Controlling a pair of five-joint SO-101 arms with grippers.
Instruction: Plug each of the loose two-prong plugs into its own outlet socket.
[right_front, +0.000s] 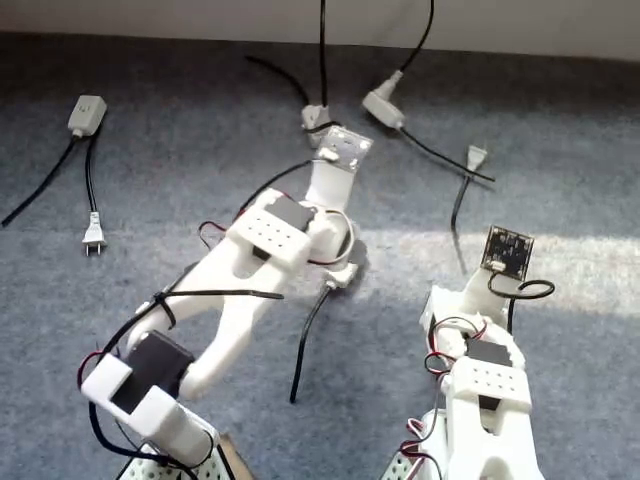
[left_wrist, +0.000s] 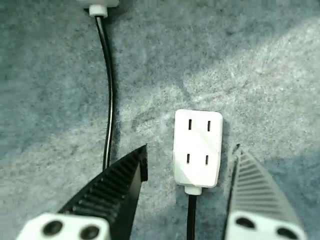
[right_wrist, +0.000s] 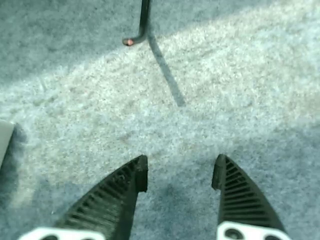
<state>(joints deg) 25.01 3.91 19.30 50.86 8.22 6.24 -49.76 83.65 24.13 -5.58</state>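
A white outlet socket (left_wrist: 197, 147) with two pairs of slots lies flat on the grey carpet, its black cable leading away from one end. My left gripper (left_wrist: 190, 150) hangs open just above it, one finger on each side, not touching. In the high view this socket (right_front: 341, 276) lies at the centre beside the left gripper (right_front: 345, 262). A loose two-prong plug (right_front: 92, 238) lies at the far left and another plug (right_front: 477, 156) at the upper right. My right gripper (right_wrist: 180, 172) is open over bare carpet, holding nothing.
Another socket (right_front: 87, 113) lies at the upper left, and two more white cable ends (right_front: 317, 118) (right_front: 383, 104) at the top centre. A black cable (left_wrist: 107, 100) runs beside the left gripper. A cut cable end (right_wrist: 129, 42) lies ahead of the right gripper.
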